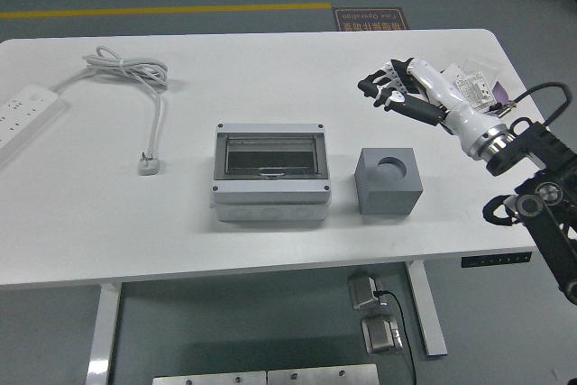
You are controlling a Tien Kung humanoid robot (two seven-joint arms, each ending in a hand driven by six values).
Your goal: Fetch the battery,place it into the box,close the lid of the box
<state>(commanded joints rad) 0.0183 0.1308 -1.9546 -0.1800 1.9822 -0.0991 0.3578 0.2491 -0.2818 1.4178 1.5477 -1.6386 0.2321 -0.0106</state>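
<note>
The grey box (270, 173) sits at the table's middle with its smoked clear lid lying flat and shut on top. I cannot make out a battery through the lid. A grey block with a round empty socket (389, 180) stands just right of the box. My right hand (389, 92) hovers above the table to the upper right of the block, fingers half curled and holding nothing. My left arm does not show.
A white power strip (24, 113) lies at the far left, with its coiled cable and plug (149, 161) beside it. A purple tray (482, 92) with small white packets sits at the right edge, partly behind my right forearm.
</note>
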